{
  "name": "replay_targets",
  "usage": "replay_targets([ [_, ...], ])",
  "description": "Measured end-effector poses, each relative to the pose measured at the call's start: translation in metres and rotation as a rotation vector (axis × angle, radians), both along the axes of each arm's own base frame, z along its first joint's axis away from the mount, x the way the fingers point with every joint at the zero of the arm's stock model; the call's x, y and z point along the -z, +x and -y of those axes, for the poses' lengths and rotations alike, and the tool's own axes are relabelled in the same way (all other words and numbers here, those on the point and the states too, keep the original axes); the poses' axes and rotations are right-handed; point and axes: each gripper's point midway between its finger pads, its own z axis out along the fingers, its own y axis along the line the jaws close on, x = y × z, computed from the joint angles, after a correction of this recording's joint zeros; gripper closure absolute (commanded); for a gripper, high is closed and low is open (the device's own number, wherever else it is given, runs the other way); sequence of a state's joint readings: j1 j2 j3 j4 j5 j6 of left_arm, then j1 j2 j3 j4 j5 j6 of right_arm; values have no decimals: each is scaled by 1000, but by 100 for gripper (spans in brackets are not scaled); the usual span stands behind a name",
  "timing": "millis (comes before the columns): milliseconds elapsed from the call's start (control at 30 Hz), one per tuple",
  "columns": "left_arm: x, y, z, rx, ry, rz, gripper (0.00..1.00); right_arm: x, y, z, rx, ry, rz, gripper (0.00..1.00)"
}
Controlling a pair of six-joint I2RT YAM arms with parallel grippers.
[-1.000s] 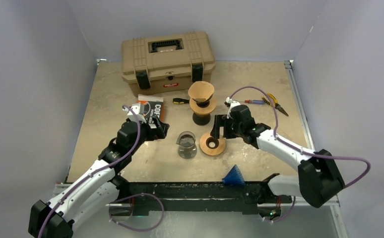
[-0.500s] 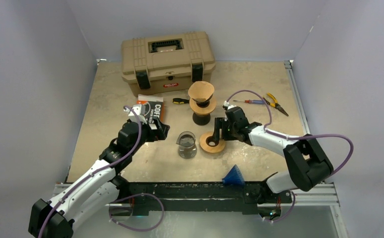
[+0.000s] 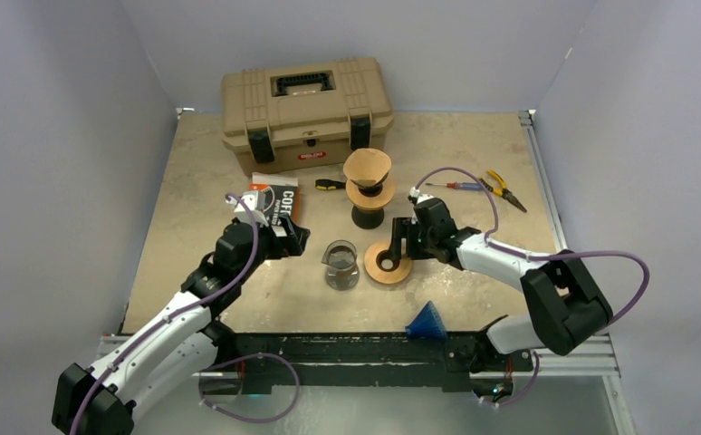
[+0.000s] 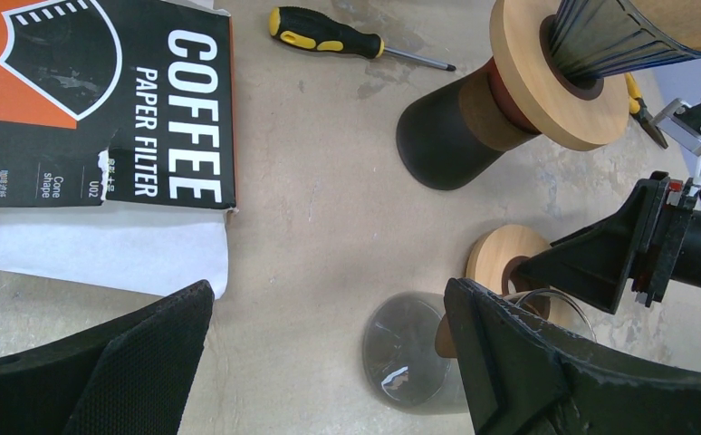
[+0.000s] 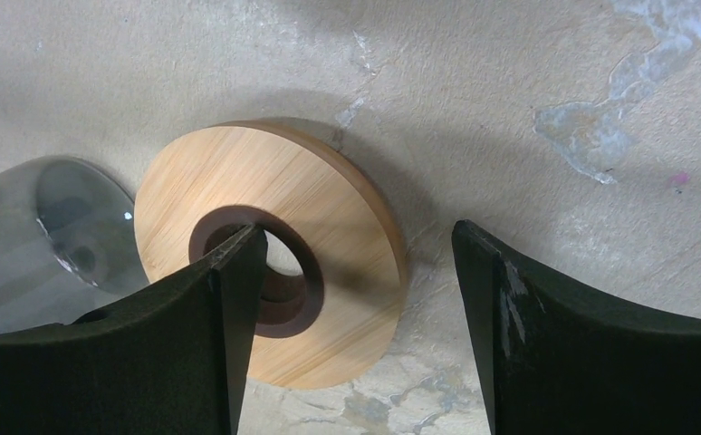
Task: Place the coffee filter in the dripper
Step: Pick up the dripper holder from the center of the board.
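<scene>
Nearest the arms, a blue cone point(image 3: 427, 322) lies at the table's edge, untouched. Past it, the right gripper point(image 5: 356, 234) hangs over a wooden ring point(image 5: 347, 227) lying flat beside the glass carafe point(image 3: 340, 265). Its jaws stand apart, one tip over the ring's hole and the other clear of its rim, gripping nothing. The left gripper point(image 4: 329, 290) is spread wide and empty, well above bare table. The white coffee filters point(image 4: 102, 249) poke from their torn pack point(image 4: 120, 100) just beyond it. Farther off, the ribbed dripper point(image 4: 600, 41) sits on its stand point(image 4: 442, 140); whether its tan top is a filter, I cannot tell. No filter is lifted, so the placing looks yet to begin.
</scene>
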State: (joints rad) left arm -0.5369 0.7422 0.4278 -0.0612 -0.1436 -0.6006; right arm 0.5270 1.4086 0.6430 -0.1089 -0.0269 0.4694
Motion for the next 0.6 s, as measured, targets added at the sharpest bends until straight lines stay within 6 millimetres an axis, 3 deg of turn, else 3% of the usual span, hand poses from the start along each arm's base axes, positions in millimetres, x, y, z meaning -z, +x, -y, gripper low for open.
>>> replay_targets([
  [267, 3, 1, 1, -7, -11, -13, 0, -1, 0, -6, -16, 31, 6, 25],
  [500, 2, 2, 2, -8, -18, -6, 0, 0, 0, -8, -21, 39, 5, 45],
  [600, 1, 2, 2, -8, -18, -6, 0, 0, 0, -9, -26, 41, 4, 46],
])
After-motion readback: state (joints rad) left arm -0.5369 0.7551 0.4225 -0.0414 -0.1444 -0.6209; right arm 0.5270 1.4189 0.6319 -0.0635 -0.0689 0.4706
